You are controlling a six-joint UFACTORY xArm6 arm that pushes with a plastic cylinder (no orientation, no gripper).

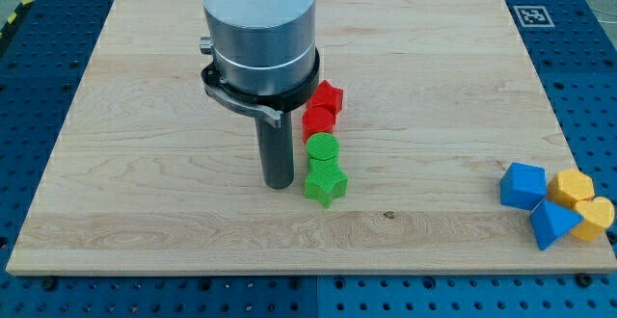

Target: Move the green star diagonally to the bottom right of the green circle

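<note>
The green star [326, 182] lies near the board's middle, touching the green circle [323, 148] just above it. My tip [280, 183] rests on the board just to the left of the green star, a small gap apart. The arm's wide grey body [258, 39] hangs over the board's top centre and hides what is behind it.
A red circle [317, 121] and a red star [328, 97] continue the column above the green circle. At the right edge sit a blue cube [523, 185], a blue triangle-like block [551, 224] and two yellow blocks [573, 186] [595, 217]. The wooden board [145, 164] lies on a blue perforated table.
</note>
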